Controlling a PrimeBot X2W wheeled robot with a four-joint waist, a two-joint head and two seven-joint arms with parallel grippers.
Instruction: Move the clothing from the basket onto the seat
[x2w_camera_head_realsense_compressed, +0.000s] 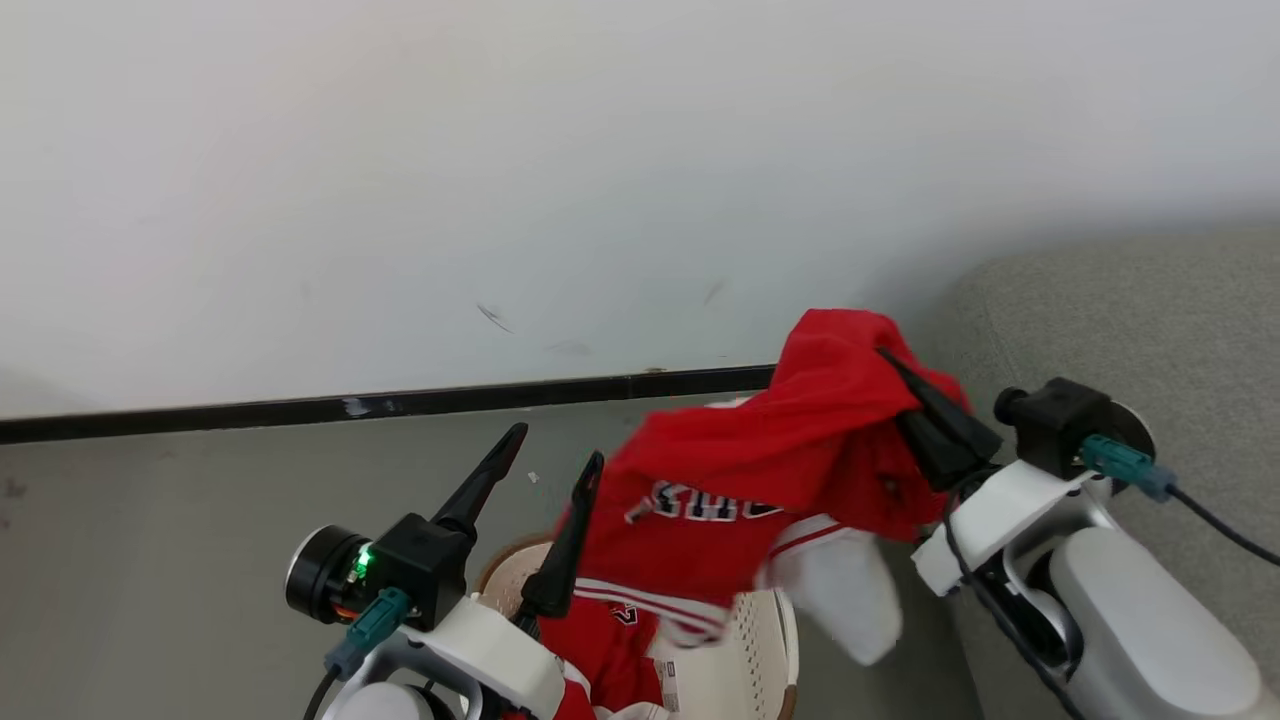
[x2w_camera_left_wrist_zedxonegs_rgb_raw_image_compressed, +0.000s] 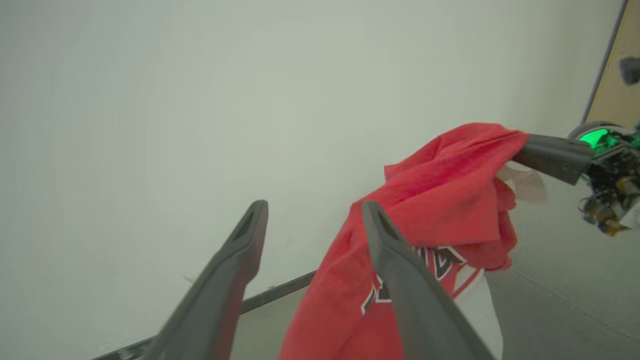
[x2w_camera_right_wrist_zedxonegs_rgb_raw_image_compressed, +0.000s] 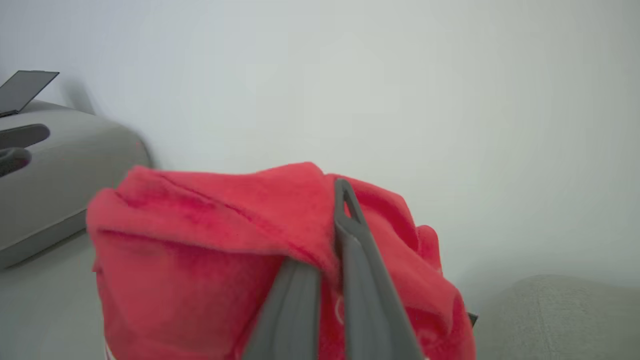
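Note:
My right gripper (x2w_camera_head_realsense_compressed: 893, 365) is shut on a bright red piece of clothing (x2w_camera_head_realsense_compressed: 760, 470) and holds it up above the basket (x2w_camera_head_realsense_compressed: 765, 640). The garment hangs down with dark-and-white lettering and a white panel (x2w_camera_head_realsense_compressed: 850, 595). In the right wrist view the red clothing (x2w_camera_right_wrist_zedxonegs_rgb_raw_image_compressed: 200, 235) drapes over my right gripper (x2w_camera_right_wrist_zedxonegs_rgb_raw_image_compressed: 336, 220). More red clothing (x2w_camera_head_realsense_compressed: 610, 640) lies in the cream basket. My left gripper (x2w_camera_head_realsense_compressed: 556, 448) stands open at the hanging garment's left edge, nothing between its fingers (x2w_camera_left_wrist_zedxonegs_rgb_raw_image_compressed: 240, 260). The left wrist view shows the clothing (x2w_camera_left_wrist_zedxonegs_rgb_raw_image_compressed: 450, 195) pinched by the right gripper (x2w_camera_left_wrist_zedxonegs_rgb_raw_image_compressed: 530, 147). The grey seat (x2w_camera_head_realsense_compressed: 1130, 320) lies to the right.
A white wall (x2w_camera_head_realsense_compressed: 600, 180) with a dark baseboard (x2w_camera_head_realsense_compressed: 400, 405) stands behind the basket, with grey floor (x2w_camera_head_realsense_compressed: 150, 560) to the left. A grey rounded object (x2w_camera_right_wrist_zedxonegs_rgb_raw_image_compressed: 50, 165) sits at the left of the right wrist view, where the seat (x2w_camera_right_wrist_zedxonegs_rgb_raw_image_compressed: 560, 315) shows at the lower right.

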